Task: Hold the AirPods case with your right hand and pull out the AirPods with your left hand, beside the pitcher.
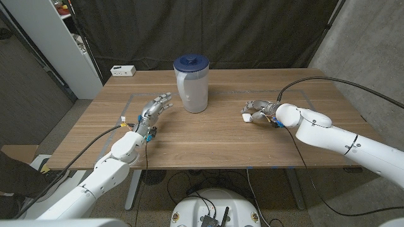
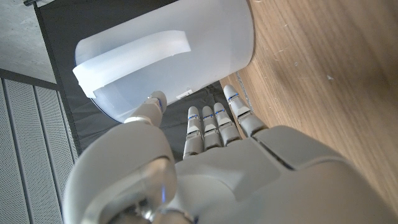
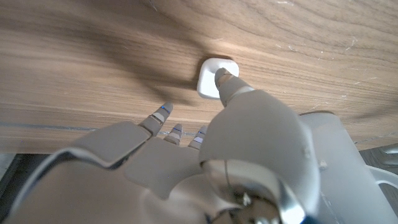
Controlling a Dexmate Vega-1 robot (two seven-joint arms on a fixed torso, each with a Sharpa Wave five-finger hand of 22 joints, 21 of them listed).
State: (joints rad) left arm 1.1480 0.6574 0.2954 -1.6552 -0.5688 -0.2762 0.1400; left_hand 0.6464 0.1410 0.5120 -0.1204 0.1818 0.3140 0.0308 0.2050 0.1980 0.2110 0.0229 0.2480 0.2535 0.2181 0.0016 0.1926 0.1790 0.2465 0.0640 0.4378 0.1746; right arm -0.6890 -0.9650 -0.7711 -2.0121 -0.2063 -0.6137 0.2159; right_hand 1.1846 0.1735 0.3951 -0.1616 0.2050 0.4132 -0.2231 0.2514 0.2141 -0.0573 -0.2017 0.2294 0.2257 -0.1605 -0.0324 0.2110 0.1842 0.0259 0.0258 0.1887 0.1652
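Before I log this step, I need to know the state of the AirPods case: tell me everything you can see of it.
The AirPods case is a small white rounded-square box, smooth and glossy like plastic. Its lid looks closed, with no earbuds showing. It lies on the wooden table, right of the pitcher and apart from it. The right robot hand reaches over it and one fingertip touches its edge; whether it is truly gripped cannot be told. The left robot hand is well away, on the pitcher's other side.

Wooden worktop (image 1: 208, 142) mid-frame, black curtain (image 1: 208, 31) across the top, white shelving unit (image 1: 53, 44) upper left, grey wall (image 1: 372, 44) upper right, grey floor (image 1: 69, 120) at left.
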